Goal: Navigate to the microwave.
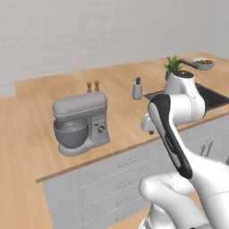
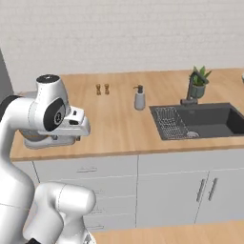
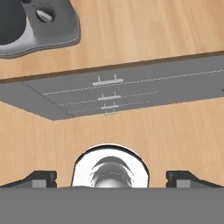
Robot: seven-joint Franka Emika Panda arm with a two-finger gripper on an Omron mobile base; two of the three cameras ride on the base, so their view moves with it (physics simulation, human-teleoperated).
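The gripper [image 3: 111,177] hung over the floor in front of the wooden counter [image 2: 119,128], jaws spread and holding nothing — its fingertips [image 3: 41,178] stood well apart. A grey stand mixer [image 1: 81,123] sat at the left, a soap dispenser [image 2: 139,98] and black sink [image 2: 209,119] to the right; I could not tell where the microwave was.

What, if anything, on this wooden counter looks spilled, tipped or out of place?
Nothing stands out. The grey stand mixer, the grey soap dispenser bottle, the two small wooden shakers and the potted green plant behind the dark sink all stand upright; no spills.
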